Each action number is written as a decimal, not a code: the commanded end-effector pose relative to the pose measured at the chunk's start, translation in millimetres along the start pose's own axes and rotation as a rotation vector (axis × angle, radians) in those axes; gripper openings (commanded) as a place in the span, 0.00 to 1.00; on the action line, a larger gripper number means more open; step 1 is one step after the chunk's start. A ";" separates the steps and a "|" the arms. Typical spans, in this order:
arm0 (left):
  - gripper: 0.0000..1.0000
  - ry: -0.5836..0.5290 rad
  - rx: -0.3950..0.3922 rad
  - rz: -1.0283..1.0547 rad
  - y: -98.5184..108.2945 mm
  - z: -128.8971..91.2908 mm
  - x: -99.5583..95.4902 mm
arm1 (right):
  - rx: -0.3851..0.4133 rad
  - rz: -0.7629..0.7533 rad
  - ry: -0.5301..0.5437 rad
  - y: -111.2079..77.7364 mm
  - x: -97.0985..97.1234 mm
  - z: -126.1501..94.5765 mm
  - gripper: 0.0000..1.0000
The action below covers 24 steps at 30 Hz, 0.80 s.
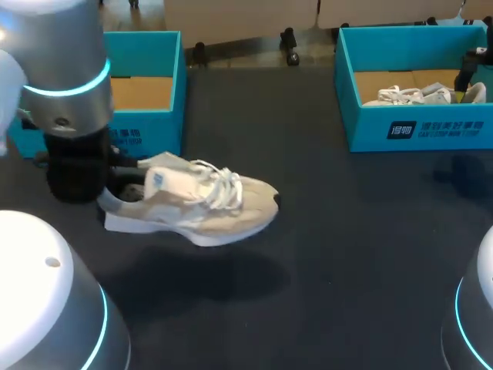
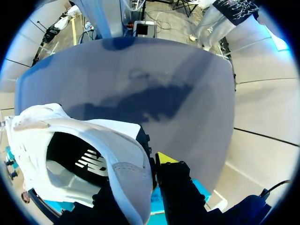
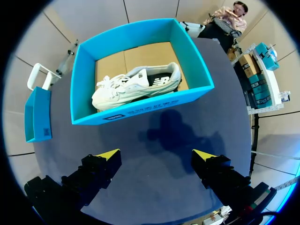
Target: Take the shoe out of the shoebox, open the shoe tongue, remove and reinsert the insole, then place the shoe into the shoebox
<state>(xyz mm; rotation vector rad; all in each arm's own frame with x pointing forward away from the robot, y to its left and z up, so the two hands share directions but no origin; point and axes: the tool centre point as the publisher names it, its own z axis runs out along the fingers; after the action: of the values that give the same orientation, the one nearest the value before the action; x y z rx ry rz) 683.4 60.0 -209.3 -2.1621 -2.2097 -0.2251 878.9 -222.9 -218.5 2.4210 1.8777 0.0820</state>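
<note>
A beige and white sneaker hangs well above the dark table, toe pointing right, with its shadow beneath it. My left gripper is shut on the sneaker's heel. In the left wrist view the heel collar runs between the fingers of this gripper, and one yellow tip shows outside the shoe. The open blue shoebox behind the sneaker shows only its cardboard floor. My right gripper stands open and empty over the table, in front of a second blue shoebox.
The second shoebox at the back right holds another white sneaker, also seen from the right wrist. My right gripper hovers by that box's right end. The other blue shoebox stands beside that box.
</note>
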 end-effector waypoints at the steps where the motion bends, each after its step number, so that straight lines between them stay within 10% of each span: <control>1: 0.00 0.041 0.049 0.001 3.5 11.5 -30.6 | -0.001 0.001 -0.001 -0.2 0.3 0.3 1.00; 16: 0.00 0.045 0.096 -0.018 -15.7 50.0 -96.7 | -0.001 0.001 -0.001 -0.2 0.3 0.3 1.00; 24: 0.00 0.049 0.095 -0.018 -17.1 50.8 -98.9 | -0.001 0.001 -0.001 -0.2 0.3 0.3 1.00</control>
<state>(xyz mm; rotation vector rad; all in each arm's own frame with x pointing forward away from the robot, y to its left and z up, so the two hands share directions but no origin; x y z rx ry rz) 669.3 -23.9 -275.0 -2.0833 -2.1838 -0.1515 878.9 -222.9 -218.5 2.4210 1.8777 0.0820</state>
